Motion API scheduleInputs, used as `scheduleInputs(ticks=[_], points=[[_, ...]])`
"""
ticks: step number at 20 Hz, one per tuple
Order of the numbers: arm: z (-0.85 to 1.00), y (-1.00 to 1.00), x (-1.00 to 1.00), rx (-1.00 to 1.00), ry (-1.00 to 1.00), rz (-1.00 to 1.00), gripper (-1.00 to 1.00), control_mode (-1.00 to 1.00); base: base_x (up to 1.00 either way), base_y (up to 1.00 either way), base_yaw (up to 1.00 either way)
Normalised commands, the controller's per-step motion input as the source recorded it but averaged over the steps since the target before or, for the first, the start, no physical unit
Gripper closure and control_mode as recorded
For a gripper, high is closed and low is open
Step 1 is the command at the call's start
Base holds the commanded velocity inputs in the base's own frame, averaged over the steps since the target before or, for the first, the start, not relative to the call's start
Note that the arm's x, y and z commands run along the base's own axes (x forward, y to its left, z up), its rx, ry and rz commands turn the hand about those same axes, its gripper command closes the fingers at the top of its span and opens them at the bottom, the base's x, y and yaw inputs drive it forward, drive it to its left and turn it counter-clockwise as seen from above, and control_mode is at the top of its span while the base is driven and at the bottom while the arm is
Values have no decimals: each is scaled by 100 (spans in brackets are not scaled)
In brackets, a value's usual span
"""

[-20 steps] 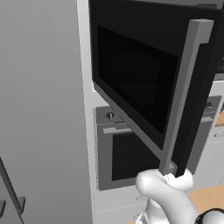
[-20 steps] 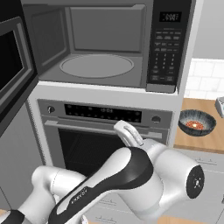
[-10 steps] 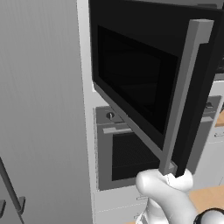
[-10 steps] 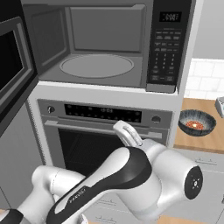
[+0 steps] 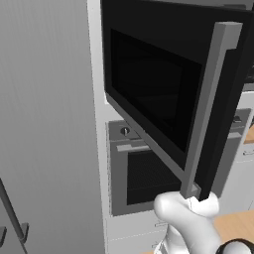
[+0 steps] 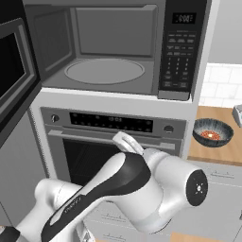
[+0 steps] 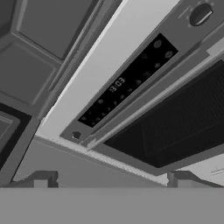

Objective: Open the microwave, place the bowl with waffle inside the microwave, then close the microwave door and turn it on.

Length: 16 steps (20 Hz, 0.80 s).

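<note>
1. right now the microwave stands open, its grey inside and round turntable bare.
2. the microwave door is swung wide to the left of the microwave, its long grey bar handle upright at the free edge.
3. below the microwave sits the silver oven, with a dark display strip and a knob at each end.
4. the bowl rests on the wooden counter, to the right of the microwave and lower, with the waffle inside it.
5. the gripper points at the oven's front below the microwave; its jaws stand well apart and hold nothing.
6. the keypad and digital display are on the microwave's right side.
</note>
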Motion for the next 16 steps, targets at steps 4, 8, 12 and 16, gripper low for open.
scheduleInputs(ticks=[4, 8, 12, 16], points=[[-3, 29, 0, -11, 1, 0, -100, -100, 0, 0, 0], [-6, 4, -7, -11, 0, 0, -100, -100, 0, 0, 0], [-5, -12, -10, -2, 0, 0, -100, 100, -12, -64, 0], [0, 0, 0, 0, 0, 0, -100, 100, 9, -100, -1]])
